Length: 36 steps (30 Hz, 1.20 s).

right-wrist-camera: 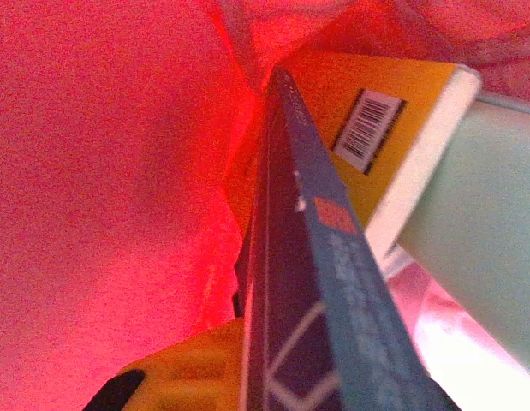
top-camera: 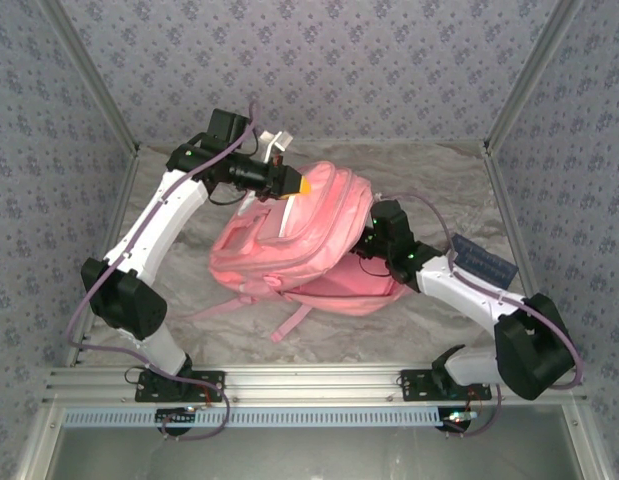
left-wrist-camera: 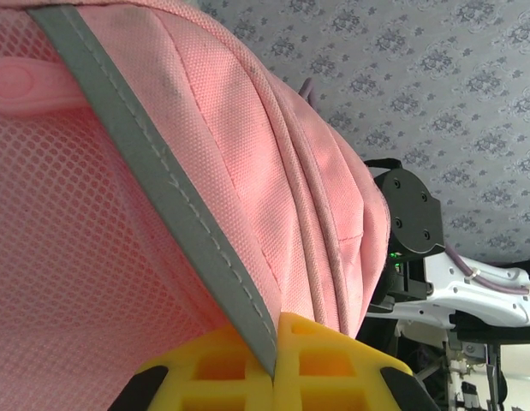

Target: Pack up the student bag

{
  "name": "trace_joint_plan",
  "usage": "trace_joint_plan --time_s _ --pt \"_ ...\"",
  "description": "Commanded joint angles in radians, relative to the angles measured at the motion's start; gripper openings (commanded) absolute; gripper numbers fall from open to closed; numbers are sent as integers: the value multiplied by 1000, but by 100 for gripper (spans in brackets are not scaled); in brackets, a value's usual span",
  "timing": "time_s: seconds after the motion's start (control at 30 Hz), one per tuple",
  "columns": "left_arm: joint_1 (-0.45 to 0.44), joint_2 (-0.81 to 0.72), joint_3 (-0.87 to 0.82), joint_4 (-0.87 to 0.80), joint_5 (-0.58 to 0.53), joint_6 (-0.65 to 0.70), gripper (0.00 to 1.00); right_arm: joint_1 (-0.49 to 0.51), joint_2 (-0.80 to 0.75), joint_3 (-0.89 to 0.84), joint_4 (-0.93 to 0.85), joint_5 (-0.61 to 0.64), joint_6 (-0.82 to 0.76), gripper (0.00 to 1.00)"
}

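Student bag (top-camera: 289, 250) lies mouth toward the right gripper (right-wrist-camera: 247, 368), which clamps a blue book (right-wrist-camera: 316, 274) pointing lengthwise inside, while the left gripper (left-wrist-camera: 273, 364) pinches its grey stripe (left-wrist-camera: 162, 171).

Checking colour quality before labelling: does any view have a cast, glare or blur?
Top external: even light, no glare on the student bag. Left wrist: natural colour, the bag's mesh sharp. Right wrist: strong red cast, and the blue book goes blurry close to the lens.
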Motion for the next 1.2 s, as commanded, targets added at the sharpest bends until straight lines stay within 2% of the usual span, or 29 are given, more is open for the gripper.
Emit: trace_joint_plan --time_s 0.0,0.07,0.13,0.23,0.3,0.37,0.47,0.53,0.6,0.77,0.87,0.97,1.1,1.17 --pt "-12 -73 50 154 136 -9 0 31 42 41 77 40 39 0" --pt "-14 -65 63 152 138 -12 0 56 89 68 58 81 87 1" --pt "-14 -60 76 151 137 -16 0 89 128 105 31 137 88 8" --pt "-14 -57 88 149 139 -18 0 130 185 157 -3 230 83 11" --pt "-13 -57 89 149 139 -17 0 144 225 178 68 236 66 24" --pt "-6 -56 83 153 139 -19 0 148 264 216 108 211 24 44" --pt "10 -53 74 168 141 -37 0 150 268 229 103 170 -21 68" --pt "22 -60 67 175 138 -41 0 150 222 204 86 194 -63 82" --pt "34 -69 54 179 131 -43 0 151 161 178 48 238 -124 90" --pt "57 -81 18 181 107 -37 0 156 0 114 -77 319 -228 95" --pt "78 -93 -5 176 76 -29 0 157 -105 41 -107 358 -243 95" --pt "101 -110 -33 163 14 -8 0 143 -200 -6 -169 316 -303 91" --pt "106 -123 -13 3 -211 121 0 144 -302 -23 -345 389 -377 88" --pt "106 -135 -29 -12 -318 129 0 124 -362 -46 -450 396 -412 86"
